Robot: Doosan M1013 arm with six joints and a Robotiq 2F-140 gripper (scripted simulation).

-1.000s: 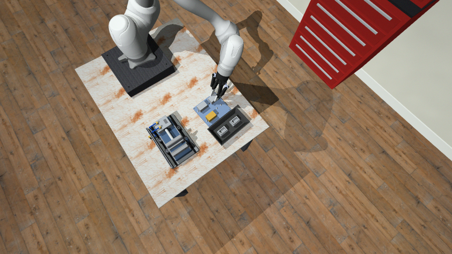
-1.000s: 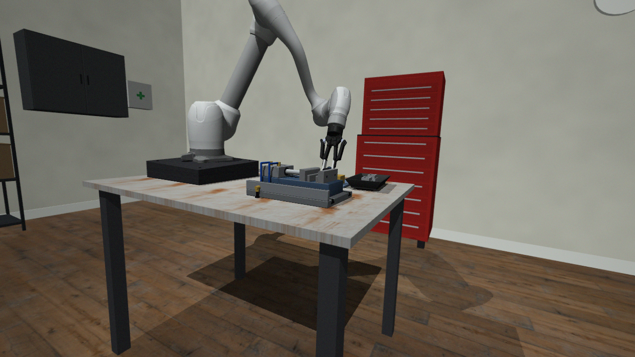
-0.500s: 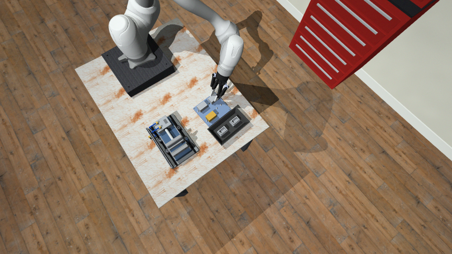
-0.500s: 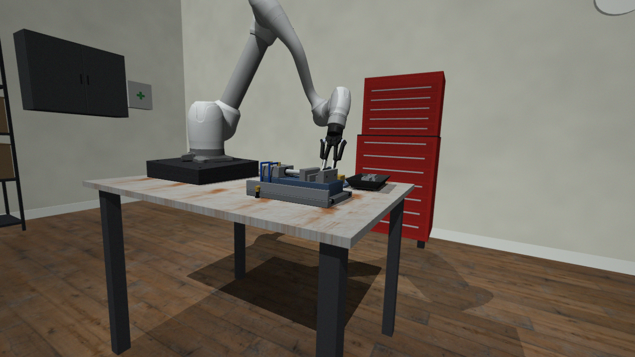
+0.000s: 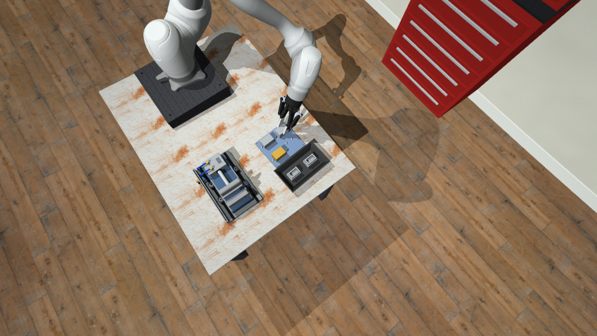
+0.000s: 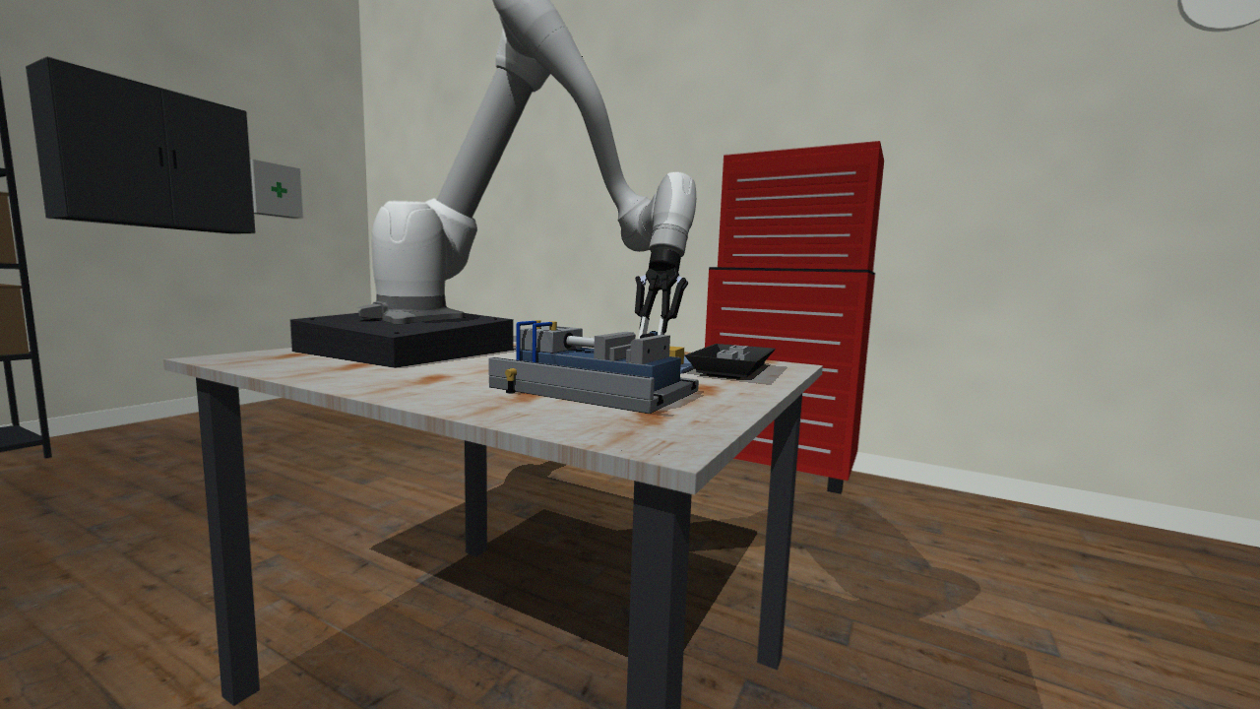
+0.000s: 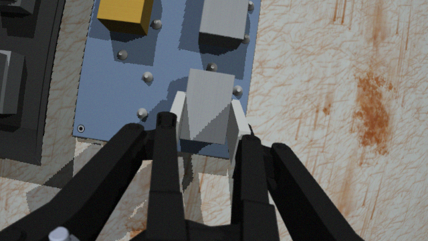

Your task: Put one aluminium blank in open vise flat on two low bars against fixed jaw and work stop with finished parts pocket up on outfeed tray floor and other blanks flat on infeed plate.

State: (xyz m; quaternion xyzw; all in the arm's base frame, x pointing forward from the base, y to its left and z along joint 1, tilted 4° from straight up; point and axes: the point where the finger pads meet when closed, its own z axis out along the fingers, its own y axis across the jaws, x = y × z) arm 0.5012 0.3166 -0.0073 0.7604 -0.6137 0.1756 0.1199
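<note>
Near the table's (image 5: pixel 137 112) (image 6: pixel 369 396) edge facing the red cabinet (image 5: pixel 450 54) (image 6: pixel 792 202), the gripper (image 5: pixel 282 130) (image 6: pixel 653 333) (image 7: pixel 206 110) clamps an aluminium blank (image 5: pixel 279 131) (image 7: pixel 208 104) by its long sides; the open vise (image 5: pixel 233 187) (image 6: pixel 572 379) lies toward the opposite long edge.

Between the earlier views and now, no clear shift of the tool (image 5: pixel 281 129) (image 6: pixel 654 333) (image 7: pixel 208 104) can be made out near the surface's (image 5: pixel 146 125) (image 6: pixel 352 388) (image 7: pixel 317 67) cabinet-side edge.
</note>
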